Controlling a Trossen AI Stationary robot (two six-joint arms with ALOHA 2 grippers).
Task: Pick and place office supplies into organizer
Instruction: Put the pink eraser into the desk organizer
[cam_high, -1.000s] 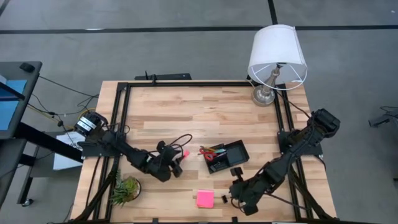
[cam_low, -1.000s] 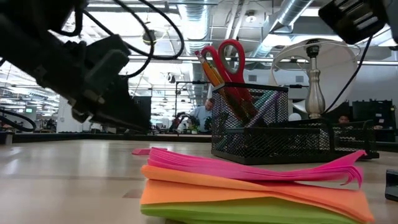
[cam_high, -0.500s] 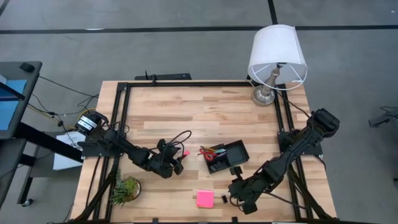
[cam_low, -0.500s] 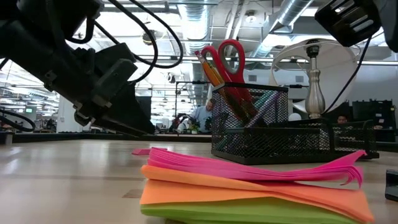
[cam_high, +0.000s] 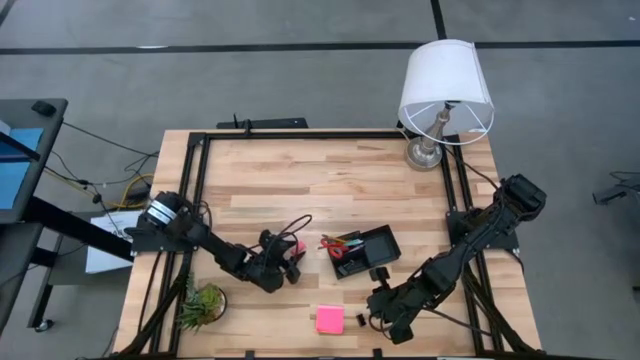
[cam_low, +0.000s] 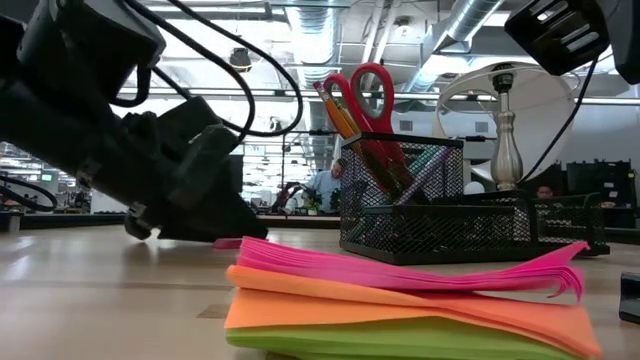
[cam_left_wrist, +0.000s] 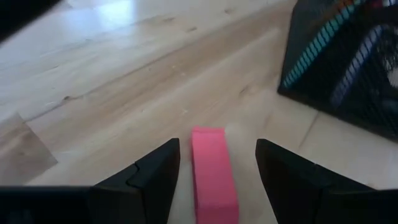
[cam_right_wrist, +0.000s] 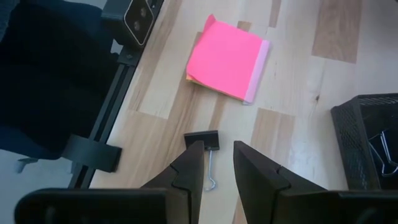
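— Where was the left gripper at that moment?

— Low over the table, just left of the organizer in the high view. From above its fingers were a dark blur, but the left wrist view showed them spread apart with the pink eraser lying flat on the wood between them, touching neither.

— And the organizer itself?

— Near the middle of the table. The high view showed only the red scissors and some pencils at its left end; the low view showed the scissors standing upright in the mesh cup, handles up, beside orange pencils.

— The right gripper?

— Near the table's front edge. Its wrist view showed the fingers parted a little above a black binder clip, holding nothing, with the sticky-note pad beyond. The low view revealed orange and green layers under the pad's pink top.

— Anything else?

— A lamp at the far right corner, a small plant at the near left.
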